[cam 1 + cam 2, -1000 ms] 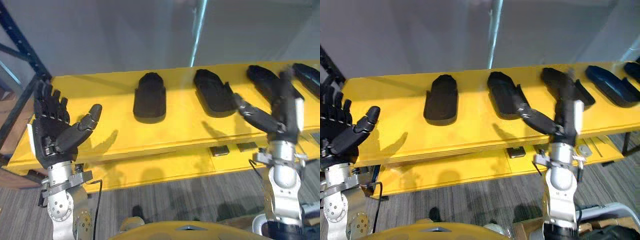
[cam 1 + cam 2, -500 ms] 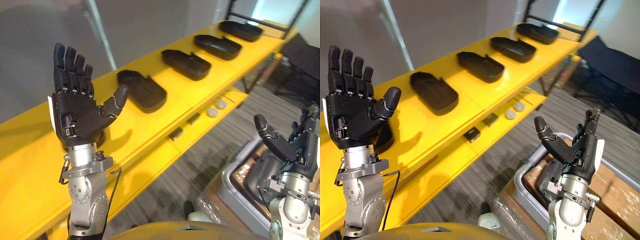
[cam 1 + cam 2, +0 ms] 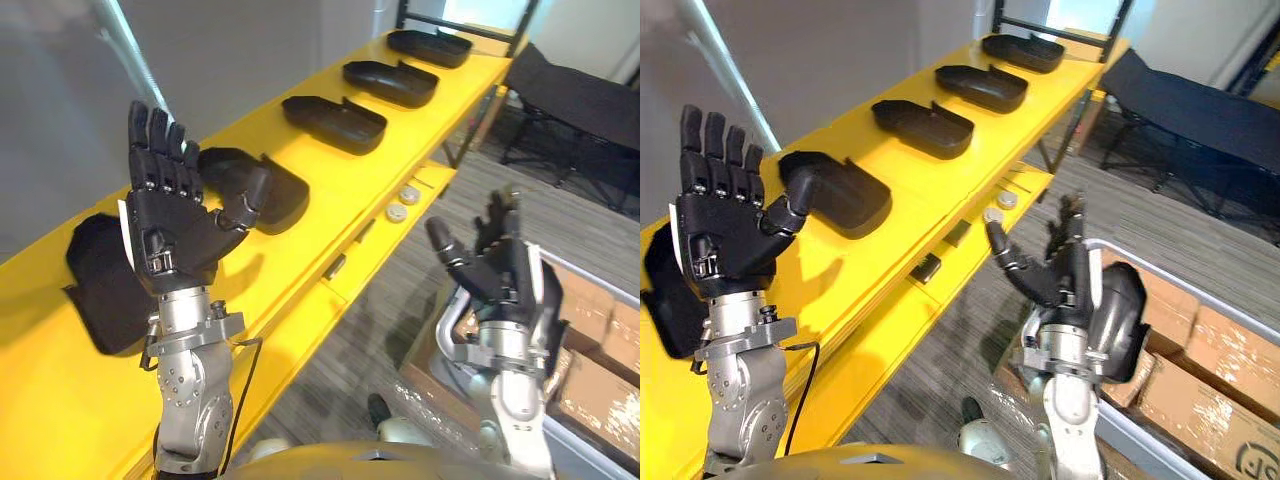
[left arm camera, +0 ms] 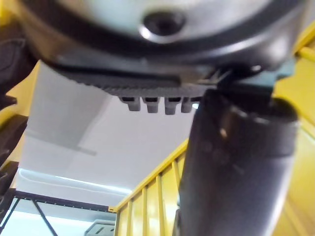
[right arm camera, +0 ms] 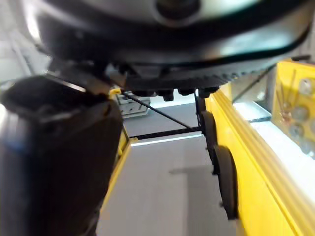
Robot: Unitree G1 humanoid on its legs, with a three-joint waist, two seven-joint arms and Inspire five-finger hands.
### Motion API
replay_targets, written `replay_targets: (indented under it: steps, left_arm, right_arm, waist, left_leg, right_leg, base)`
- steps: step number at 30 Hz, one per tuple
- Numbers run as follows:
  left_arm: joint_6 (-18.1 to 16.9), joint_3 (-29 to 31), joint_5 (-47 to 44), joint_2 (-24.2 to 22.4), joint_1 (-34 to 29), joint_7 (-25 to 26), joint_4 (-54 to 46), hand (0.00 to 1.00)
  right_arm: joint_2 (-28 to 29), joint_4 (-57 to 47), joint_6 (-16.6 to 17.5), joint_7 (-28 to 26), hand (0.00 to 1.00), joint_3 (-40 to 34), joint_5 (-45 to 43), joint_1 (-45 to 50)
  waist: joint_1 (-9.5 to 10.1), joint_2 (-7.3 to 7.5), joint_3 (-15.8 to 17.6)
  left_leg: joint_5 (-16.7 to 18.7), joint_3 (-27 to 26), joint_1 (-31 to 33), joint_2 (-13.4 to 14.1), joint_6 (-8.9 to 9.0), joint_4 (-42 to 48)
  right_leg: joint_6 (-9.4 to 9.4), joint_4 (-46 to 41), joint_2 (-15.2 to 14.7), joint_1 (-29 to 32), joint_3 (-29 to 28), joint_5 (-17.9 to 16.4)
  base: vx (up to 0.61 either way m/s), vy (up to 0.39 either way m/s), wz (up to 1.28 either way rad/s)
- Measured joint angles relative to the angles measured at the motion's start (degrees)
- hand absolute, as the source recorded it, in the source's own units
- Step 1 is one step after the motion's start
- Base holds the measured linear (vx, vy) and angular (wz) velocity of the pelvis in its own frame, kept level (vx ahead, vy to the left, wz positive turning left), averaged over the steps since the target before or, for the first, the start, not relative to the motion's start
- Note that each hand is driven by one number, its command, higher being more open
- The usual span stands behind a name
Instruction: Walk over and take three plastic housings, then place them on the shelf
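Several black plastic housings lie in a row on the yellow shelf point(image 3: 330, 215), among them one at the near end point(image 3: 100, 280), one point(image 3: 250, 185) behind my left thumb and one point(image 3: 335, 122) farther along. My left hand point(image 3: 175, 235) is raised in front of the shelf, fingers up, open and empty. My right hand point(image 3: 1058, 288) is raised over a grey bin point(image 3: 1160, 272), also open and empty. Another black housing point(image 3: 1124, 322) stands in that bin just behind the right hand. The right wrist view shows housings point(image 5: 226, 182) edge-on along the shelf.
A lower yellow ledge carries two round discs point(image 3: 400, 200) and small dark pieces point(image 3: 335, 265). Cardboard boxes point(image 3: 1210, 370) sit inside the grey bin at the right. A black folding cot point(image 3: 1185, 90) stands on the grey carpet beyond the shelf's far end.
The camera has swung further right along the shelf, bringing the bin and boxes into fuller view. My right hand has lowered and come closer to the middle. Both hands stay open and empty.
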State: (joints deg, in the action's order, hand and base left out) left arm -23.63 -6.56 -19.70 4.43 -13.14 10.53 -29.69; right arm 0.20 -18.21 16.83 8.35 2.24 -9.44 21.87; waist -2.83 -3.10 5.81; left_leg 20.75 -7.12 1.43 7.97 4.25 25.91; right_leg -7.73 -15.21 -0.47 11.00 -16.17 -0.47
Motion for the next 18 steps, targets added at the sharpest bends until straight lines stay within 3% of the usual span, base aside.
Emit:
replay_targets:
  steps: [2, 4, 5, 6, 7, 8, 10, 12, 14, 16, 17, 18]
  left_arm:
    - [0.0, -0.7, -0.1, 0.3, 1.6, -0.6, 0.0, 1.00]
    - [0.1, -0.8, 0.0, 0.8, 3.3, 0.7, -0.2, 1.00]
    - [0.4, -0.5, 0.3, 0.7, 3.9, 2.3, -0.2, 1.00]
    - [0.5, -0.4, 1.4, 0.4, 4.0, 3.1, -0.2, 1.00]
    - [0.6, 0.4, 4.0, 0.5, 3.9, 4.4, -0.3, 1.00]
    - [1.1, 0.9, 4.5, 0.4, 3.9, 4.6, -0.3, 1.00]
    - [1.3, 1.6, 4.4, -0.1, 3.2, 4.2, -0.3, 1.00]
    - [1.5, 3.3, 3.0, -0.1, 1.9, 3.1, -0.1, 1.00]
    - [1.5, 5.4, -0.2, -0.3, -0.4, 0.9, 0.0, 1.00]
    - [1.5, 8.1, -4.8, -0.8, -2.9, -0.1, 0.3, 1.00]
    - [1.4, 9.4, -6.9, -1.1, -3.7, -0.1, 0.5, 1.00]
    - [1.4, 10.3, -8.9, -2.3, -4.3, -0.1, 2.2, 1.00]
  right_arm:
    - [2.6, 1.3, 0.4, 0.8, 1.00, -0.2, 0.0, 2.1]
    - [2.3, 1.5, 1.2, 0.3, 1.00, -0.4, -0.3, 3.3]
    - [1.7, 1.9, 1.4, -0.4, 1.00, -0.7, -0.7, 2.7]
    - [1.6, 2.0, 1.8, -0.6, 1.00, -0.7, -1.5, 2.1]
    - [1.5, 2.2, 2.8, -0.9, 1.00, 0.0, -2.6, 0.2]
    - [1.1, 2.3, 3.3, -0.8, 1.00, 1.4, -2.6, -1.8]
    - [-0.2, 4.2, 3.7, 0.0, 1.00, 4.9, -2.3, -5.4]
    - [-0.4, 9.5, 3.7, 1.0, 1.00, 8.2, -1.8, -9.5]
    - [-0.1, 15.2, 3.5, 1.4, 1.00, 9.6, 0.2, -11.9]
    - [0.0, 19.4, 2.0, 2.2, 1.00, 9.7, 2.2, -12.9]
    - [-0.1, 20.2, 0.8, 2.5, 1.00, 9.6, 4.0, -12.9]
    - [-1.4, 20.8, -0.9, 2.7, 1.00, 9.5, 4.9, -12.7]
  waist:
    - [0.13, 0.39, 1.4]
    - [1.10, 1.08, 2.7]
    - [1.52, 0.25, 3.2]
    - [1.65, -0.21, 3.5]
    - [2.05, 0.50, 3.3]
    - [2.64, 0.17, 3.5]
    - [3.14, 0.29, 3.3]
    - [4.04, 1.43, 2.7]
    - [5.21, 2.32, 2.1]
    - [6.52, 3.01, 1.8]
    - [6.95, 3.75, 1.6]
    - [7.47, 3.06, 1.6]
  left_leg:
    - [1.5, -1.2, -0.6, -0.3, -1.06, 3.0]
    - [3.4, -5.4, -1.5, -0.1, -2.13, 5.7]
    - [3.2, -8.8, -1.9, 1.2, -3.15, 5.6]
    - [2.7, -10.3, -2.0, 1.3, -3.47, 4.9]
    - [1.4, -13.3, -1.9, 1.5, -3.89, 3.5]
    - [0.3, -15.2, -1.7, 2.3, -4.08, 2.8]
    - [-1.1, -16.1, -0.7, 4.2, -3.60, 2.6]
    - [-3.6, -16.6, 0.5, 5.8, -2.10, 0.9]
    - [-6.7, -16.8, 2.1, 7.4, -0.31, -1.4]
    - [-9.0, -17.0, 4.3, 9.6, 1.90, -1.1]
    - [-9.7, -17.2, 5.0, 10.5, 3.09, -0.4]
    - [-11.2, -17.1, 5.2, 12.3, 4.53, -0.6]
  right_leg:
    - [0.03, -5.4, 0.1, 1.6, 0.6, -0.1]
    - [-0.01, -3.5, -1.2, 1.5, 4.6, 0.6]
    - [1.24, 2.4, -2.6, -0.9, 7.2, 2.9]
    - [1.37, 1.7, -4.1, -0.1, 10.6, 2.6]
    - [3.47, -4.0, -7.5, 2.0, 16.6, 1.1]
    - [5.04, -9.9, -10.1, 2.2, 19.3, 0.0]
    - [7.40, -19.3, -13.7, 1.2, 21.2, -2.2]
    - [8.18, -25.0, -17.3, -1.0, 22.4, -3.5]
    - [8.03, -24.4, -19.6, -3.8, 22.6, -3.4]
    - [5.78, -14.8, -20.8, -7.8, 23.2, -1.9]
    - [1.53, -8.4, -20.8, -9.5, 24.5, 0.4]
    - [-4.32, -3.3, -18.9, -11.9, 27.3, -3.4]
  base:
    - [-0.17, 0.101, -0.27]
    - [-0.25, 0.084, -1.03]
    - [-0.34, 0.105, -1.31]
    - [-0.36, 0.127, -1.30]
    - [-0.22, 0.091, -1.13]
    - [-0.20, 0.042, -1.01]
    - [-0.10, -0.046, -0.51]
    - [-0.09, -0.183, -0.35]
    - [-0.13, -0.382, -0.31]
    - [-0.10, -0.413, -0.34]
    - [-0.10, -0.458, -0.54]
    - [-0.11, -0.560, -0.88]
